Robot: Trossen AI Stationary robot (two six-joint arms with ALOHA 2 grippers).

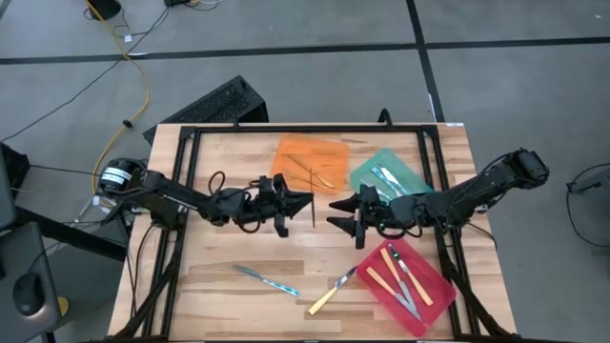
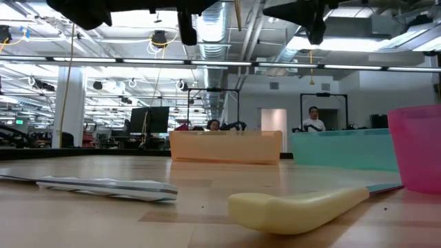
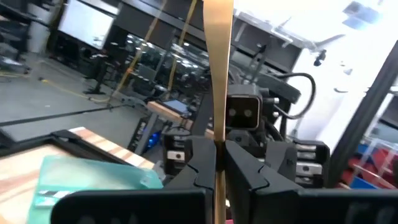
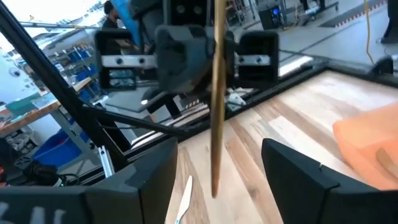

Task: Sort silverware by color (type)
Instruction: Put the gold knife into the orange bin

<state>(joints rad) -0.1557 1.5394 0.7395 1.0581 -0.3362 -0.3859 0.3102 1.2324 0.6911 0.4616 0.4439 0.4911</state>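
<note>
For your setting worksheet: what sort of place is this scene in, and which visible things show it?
Probably a large robotics lab or workshop: exposed ceiling ducts and pipes, long strip lights, and a pale wooden worktable in a black metal frame.

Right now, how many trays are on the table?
3: the orange tray at the back centre, the green tray to its right, and the red tray at the front right. None looks hidden.

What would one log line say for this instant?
left pincer: shut on gold utensil, held above table | right pincer: open, facing it | stage: handover at mid-table
</note>
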